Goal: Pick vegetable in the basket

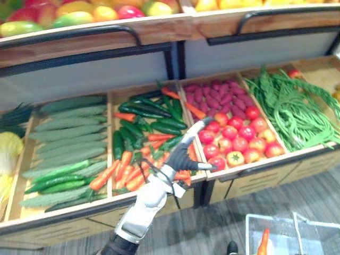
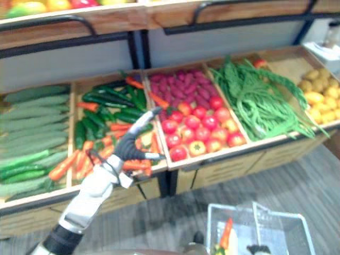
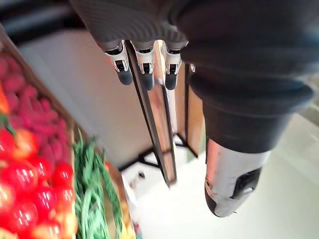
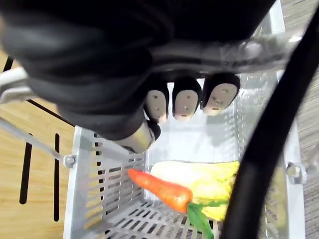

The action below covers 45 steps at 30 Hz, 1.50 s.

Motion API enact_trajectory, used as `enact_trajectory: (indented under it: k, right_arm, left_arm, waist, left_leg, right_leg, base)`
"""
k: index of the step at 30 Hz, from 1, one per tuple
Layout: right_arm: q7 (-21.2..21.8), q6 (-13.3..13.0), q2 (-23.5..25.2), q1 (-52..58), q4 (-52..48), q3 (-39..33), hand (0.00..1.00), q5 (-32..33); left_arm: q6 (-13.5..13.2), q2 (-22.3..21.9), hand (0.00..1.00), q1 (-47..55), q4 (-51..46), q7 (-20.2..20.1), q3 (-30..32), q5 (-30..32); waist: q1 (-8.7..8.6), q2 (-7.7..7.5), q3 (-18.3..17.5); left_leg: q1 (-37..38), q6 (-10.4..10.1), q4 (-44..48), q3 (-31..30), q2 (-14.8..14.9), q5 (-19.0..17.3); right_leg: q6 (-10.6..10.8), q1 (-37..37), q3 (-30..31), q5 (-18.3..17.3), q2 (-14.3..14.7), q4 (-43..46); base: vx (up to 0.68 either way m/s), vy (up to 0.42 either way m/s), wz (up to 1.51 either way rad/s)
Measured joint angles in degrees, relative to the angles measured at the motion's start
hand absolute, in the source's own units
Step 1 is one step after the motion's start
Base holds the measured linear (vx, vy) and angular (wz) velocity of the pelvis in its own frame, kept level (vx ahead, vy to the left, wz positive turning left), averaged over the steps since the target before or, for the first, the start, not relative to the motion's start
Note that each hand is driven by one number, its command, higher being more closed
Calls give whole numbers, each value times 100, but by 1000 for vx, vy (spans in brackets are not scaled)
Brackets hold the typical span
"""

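1. Along the wooden stand (image 1: 255, 178), plank walls split the sloping top into bins. At the robot's left lie long, bumpy green cucumbers (image 1: 69, 138). The next bin mixes glossy dark green vegetables (image 1: 149, 119) at the back with tapered loose carrots (image 1: 125, 167) in front.
2. To the right of that, dull purple tubers (image 1: 215, 98) fill the back of a bin and round, shiny tomatoes (image 1: 236, 138) fill its front. Further right lies a tangled heap of thin long beans (image 1: 292, 109), and past it a bin of rounded yellow produce (image 2: 319, 98).
3. An upper shelf carries red, yellow and green fruit (image 1: 79, 13).
4. The left hand (image 1: 183, 153) reaches over the divider between the carrot bin and the tomato bin. Its fingers (image 3: 144, 64) are straight, the thumb stands apart, and it holds nothing.
5. The basket (image 4: 99, 189) hangs low at the robot's right over a grey plank floor (image 1: 212, 228). Its pale plastic walls and bottom are pierced with slots.
6. The right hand (image 4: 99, 64) has its fingers (image 4: 185, 102) curled round the basket's clear handle (image 4: 259, 49).
7. Inside the basket lies one carrot (image 4: 162, 189), orange and tapered with a green leafy top. It rests against a pale yellow vegetable (image 4: 209, 181) that I cannot identify.
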Motion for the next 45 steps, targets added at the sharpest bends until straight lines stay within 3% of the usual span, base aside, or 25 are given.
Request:
enact_trajectory:
  k: [2, 7, 16, 20, 25, 27, 29, 34, 41, 45]
  right_arm:
    - [-121, -103, 129, 131, 211, -4, 100, 204]
    - [-282, -214, 370, 342, 235, -97, 100, 567]
    - [-464, -252, 745, 570, 234, -64, 100, 894]
    - [-543, -265, 836, 576, 226, 13, 100, 933]
    - [-607, -267, 915, 648, 230, -5, 100, 933]
    - [-608, -267, 920, 647, 240, -46, 100, 933]
    - [-627, -267, 919, 636, 281, -104, 100, 929]
    - [-639, -266, 865, 526, 408, -46, 100, 806]
    - [-550, -263, 773, 499, 428, 24, 100, 652]
    - [-501, -260, 749, 432, 433, 73, 100, 635]
  left_arm:
    - [-8, -189, 0, 370, 0, 283, 486, 83]
    - [-41, -695, 0, 1121, 686, 1116, 1839, 313]
    - [343, -1178, 0, 1313, 2864, 2603, 3652, 542]
    - [458, -1203, 0, 1334, 4159, 3017, 4329, 537]
    - [578, -1280, 0, 1350, 5923, 3151, 5320, -35]
    - [620, -1285, 0, 1361, 6530, 3134, 5439, -261]
    - [830, -1320, 0, 1437, 7057, 2911, 5496, -305]
    - [1023, -1328, 0, 1531, 7283, 2258, 5297, -299]
    - [1009, -1329, 0, 1382, 7541, 1455, 4557, -294]
    - [1006, -1279, 0, 1366, 7679, 1191, 4286, -311]
  waist:
    - [22, -89, -51]
    - [158, -100, -118]
    - [158, -247, -239]
    - [163, -250, -283]
    - [156, -240, -349]
    - [153, -238, -348]
    - [157, -229, -345]
    - [157, -181, -306]
    - [144, -115, -299]
    - [147, -89, -286]
  left_leg:
    - [9, -23, -219, -254, -68, 149]
    - [16, -18, -591, -614, -119, 496]
    - [-52, -29, -770, -1091, -95, 689]
    - [-19, -27, -772, -1087, -86, 687]
    - [18, -88, -773, -1076, -50, 632]
    - [20, -87, -772, -1069, -33, 633]
    - [39, -89, -768, -1063, -21, 632]
    - [188, -154, -770, -913, 25, 581]
    - [217, -177, -773, -804, 33, 541]
    - [218, -181, -771, -758, 32, 510]
  right_leg:
    - [-7, 52, -237, -146, -51, 104]
    - [-167, 60, -626, -267, -39, 171]
    - [-183, 352, -1200, -310, 65, -70]
    - [-181, 396, -1211, -308, 90, -140]
    - [-177, 475, -1215, -305, 153, -248]
    - [-175, 478, -1207, -304, 173, -267]
    - [-168, 501, -1181, -299, 190, -288]
    - [-169, 556, -1033, -299, 232, -308]
    - [-137, 524, -944, -321, 233, -306]
    - [-156, 488, -874, -309, 236, -308]
  base:
    - [-29, -15, 65]
    - [-9, -13, 36]
    - [-5, -16, 28]
    - [5, -2, 1]
    - [11, -7, -1]
    - [0, 0, 0]
    - [0, 0, 0]
    - [2, -7, -15]
    - [-2, -2, -8]
    - [25, -3, -7]
